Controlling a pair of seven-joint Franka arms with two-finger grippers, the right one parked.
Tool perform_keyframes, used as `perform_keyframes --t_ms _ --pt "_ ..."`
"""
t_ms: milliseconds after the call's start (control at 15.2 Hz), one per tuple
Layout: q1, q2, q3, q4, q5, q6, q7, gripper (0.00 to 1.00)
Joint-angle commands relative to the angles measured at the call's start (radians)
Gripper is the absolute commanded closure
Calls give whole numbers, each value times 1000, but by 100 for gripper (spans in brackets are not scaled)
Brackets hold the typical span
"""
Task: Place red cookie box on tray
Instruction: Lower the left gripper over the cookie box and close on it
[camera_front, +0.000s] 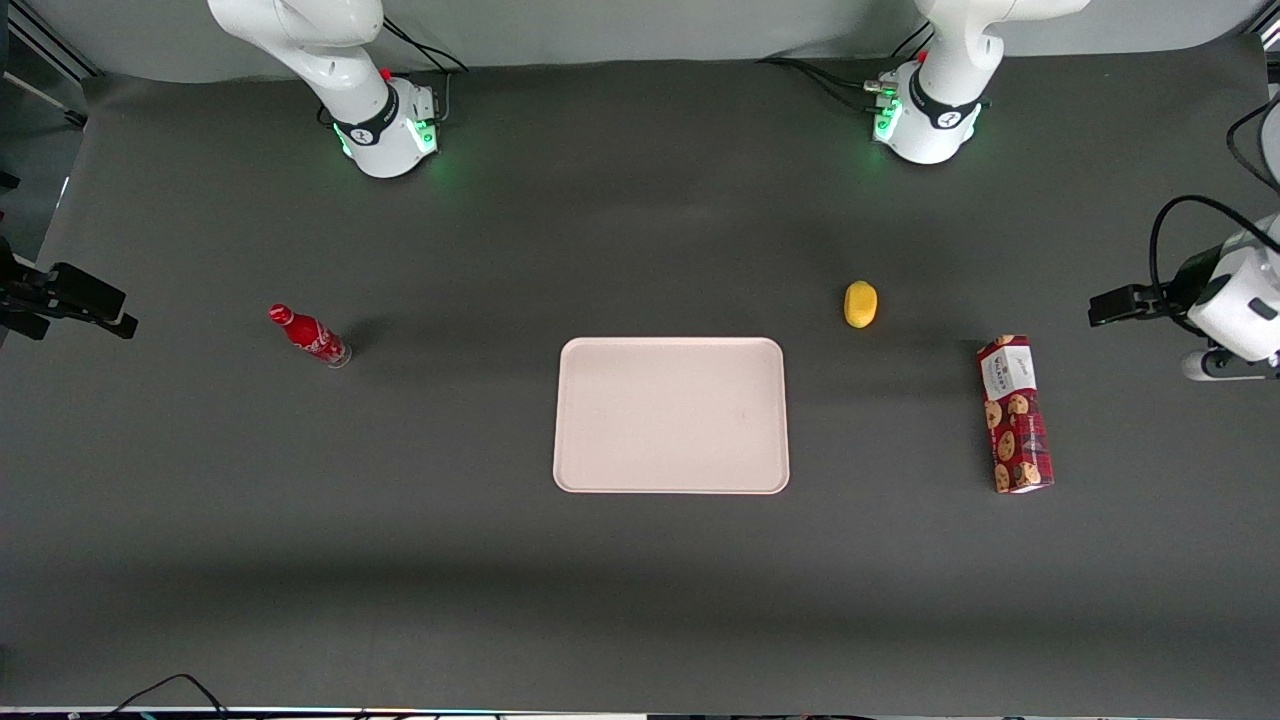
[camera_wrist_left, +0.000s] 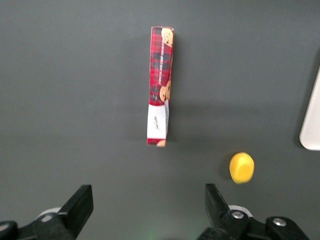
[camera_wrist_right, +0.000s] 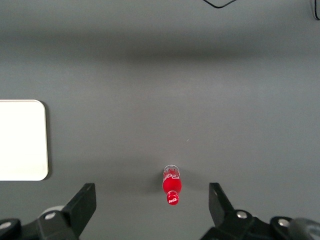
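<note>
Here, the table seen from the front reads as a clock face centred on the tray (camera_front: 575, 470). Out at nine o'clock, toward the parked arm's end, a small red cola bottle (camera_front: 309, 336) stands alone, taking no part in the job. At the centre, the pale pinkish-white tray lies flat with nothing in it, apparently left bare to receive the carton. At about two o'clock from the tray, a small yellow lemon-like object (camera_front: 860, 304) rests on the dark cloth, apart from everything else. At three o'clock, toward the working arm's end, the red cookie box (camera_front: 1016, 414) lies flat on the table, well apart from the tray, its white-labelled end at the box's own twelve o'clock and farther from the front camera. At the frame's edge, the left arm's gripper (camera_wrist_left: 149, 206) hangs above the table near that labelled end, its fingers (camera_wrist_left: 216, 201) spread wide and holding nothing, seemingly lined up for a descent onto the box.
</note>
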Motion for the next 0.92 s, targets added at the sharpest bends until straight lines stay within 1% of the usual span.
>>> perform_keyframes --t_ms 0,198,461,856 --pt "10 -14 1 -116 36 137 12 0" --pt "22 30 1 -160 39 241 48 0" --pt "24 38 1 -301 28 442 48 0" --pt "24 142 1 -337 27 577 50 0"
